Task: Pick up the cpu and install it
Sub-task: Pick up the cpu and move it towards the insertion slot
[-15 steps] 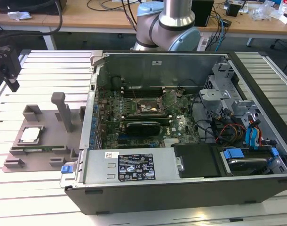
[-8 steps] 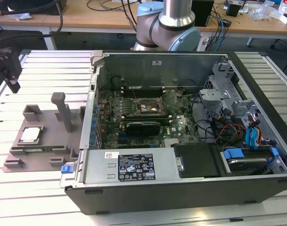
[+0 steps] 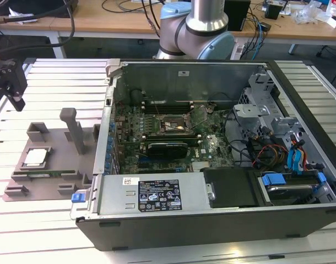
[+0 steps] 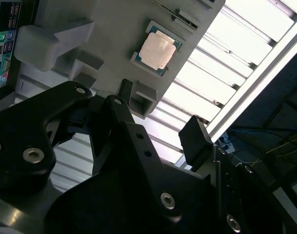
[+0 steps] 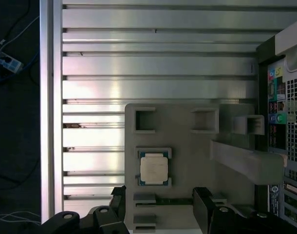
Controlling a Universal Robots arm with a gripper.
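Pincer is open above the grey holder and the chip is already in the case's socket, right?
No: the first wrist view shows the chip lying on the grey holder, outside the case. The pincer is open above that holder.

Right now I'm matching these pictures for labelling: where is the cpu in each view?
Exterior view: the cpu lies in a recess of the grey fixture, at the exterior view's left of the computer case.
First wrist view: the cpu, same recess, just beyond the open gripper.
Second wrist view: the cpu, same recess, seen obliquely.
Shared landmark: the grey fixture.
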